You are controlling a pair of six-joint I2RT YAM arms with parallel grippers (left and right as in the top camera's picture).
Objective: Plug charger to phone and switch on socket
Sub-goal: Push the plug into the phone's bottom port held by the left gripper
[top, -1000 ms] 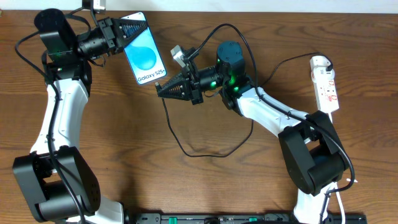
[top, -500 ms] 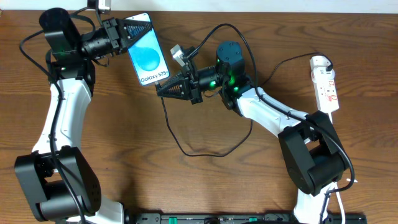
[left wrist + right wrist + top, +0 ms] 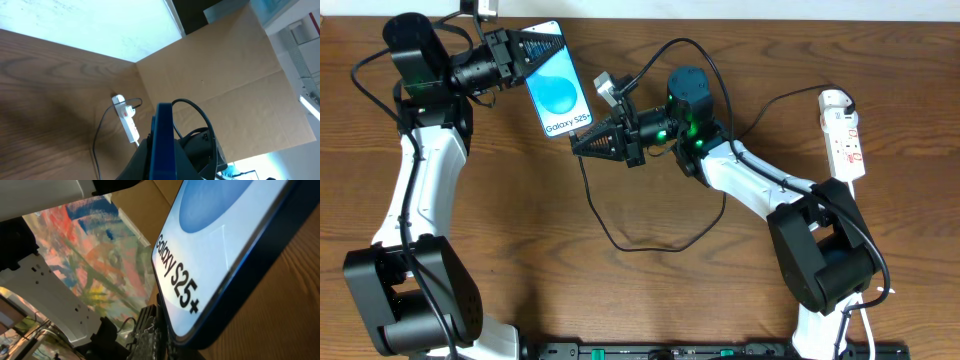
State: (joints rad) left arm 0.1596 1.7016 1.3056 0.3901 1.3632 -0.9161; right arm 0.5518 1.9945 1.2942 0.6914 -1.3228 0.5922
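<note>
My left gripper (image 3: pixel 516 48) is shut on the top end of the phone (image 3: pixel 558 92) and holds it tilted above the table, its light blue screen facing up. The left wrist view shows the phone edge-on (image 3: pixel 162 142). My right gripper (image 3: pixel 582 143) is shut on the plug end of the black charger cable (image 3: pixel 610 228), right at the phone's bottom edge. In the right wrist view the phone (image 3: pixel 220 240) fills much of the right half, and its bottom corner sits just above my right fingers (image 3: pixel 167 342). The plug tip itself is hidden. The white socket strip (image 3: pixel 844 135) lies at the far right.
The charger cable loops over the wooden table (image 3: pixel 620 300) below the right gripper and passes under the right arm. The socket strip (image 3: pixel 127 120) and its cord also show in the left wrist view. A cardboard panel (image 3: pixel 225 65) stands behind the table.
The left arm shifted the phone slightly right, closer to the right gripper's tip, then held still. The right arm has not moved.
</note>
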